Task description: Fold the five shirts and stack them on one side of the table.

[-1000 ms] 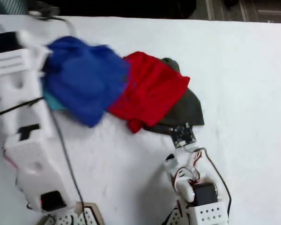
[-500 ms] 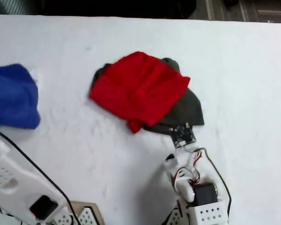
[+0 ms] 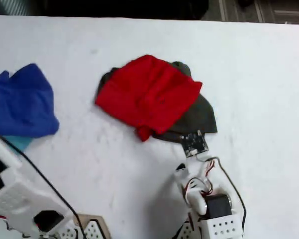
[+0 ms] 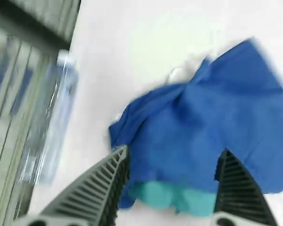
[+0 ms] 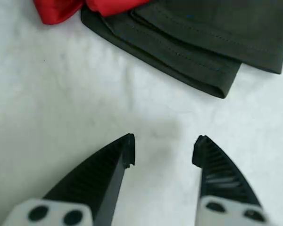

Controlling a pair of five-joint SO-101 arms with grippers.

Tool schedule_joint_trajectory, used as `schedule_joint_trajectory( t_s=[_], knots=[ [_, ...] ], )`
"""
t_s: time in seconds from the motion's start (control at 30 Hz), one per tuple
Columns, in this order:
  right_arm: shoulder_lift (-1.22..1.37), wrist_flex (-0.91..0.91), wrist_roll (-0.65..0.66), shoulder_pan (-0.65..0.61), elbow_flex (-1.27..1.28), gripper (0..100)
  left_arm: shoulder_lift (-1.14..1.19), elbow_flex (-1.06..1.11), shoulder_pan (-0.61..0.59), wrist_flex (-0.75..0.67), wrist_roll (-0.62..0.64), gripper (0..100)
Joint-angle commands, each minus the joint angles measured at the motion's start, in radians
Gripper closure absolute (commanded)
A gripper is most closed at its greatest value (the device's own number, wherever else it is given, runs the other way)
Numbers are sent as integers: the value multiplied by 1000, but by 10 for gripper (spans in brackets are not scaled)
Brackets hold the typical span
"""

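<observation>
The crumpled blue shirt (image 3: 22,102) has been moved left, off the red shirt (image 3: 147,94); left gripper (image 4: 174,153) and right gripper (image 5: 165,140) are held wide.

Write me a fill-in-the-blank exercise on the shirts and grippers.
The ____ shirt lies on top of the dark shirt. The teal shirt peeks out from under the ____ shirt. The left gripper and the right gripper both have their jaws ____.
Missing words: red; blue; open.

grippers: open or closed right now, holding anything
Left gripper: open, holding nothing, over the crumpled blue cloth shirt.
Right gripper: open, holding nothing.
</observation>
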Motion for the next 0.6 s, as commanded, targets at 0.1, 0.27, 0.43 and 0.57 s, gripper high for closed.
schedule_joint_trajectory(
  t_s=[0.1, 0.27, 0.43, 0.57],
  knots=[
    [2, -18, -9, 1, 11, 773, -134, 276, 352, 2, 95, 702],
    [2, -18, -9, 1, 11, 773, -142, 477, 627, -17, 164, 702],
    [2, -18, -9, 1, 11, 773, -139, 678, 858, -181, 206, 702],
    [2, -18, -9, 1, 11, 773, -65, 812, 969, -290, 210, 703]
  ],
)
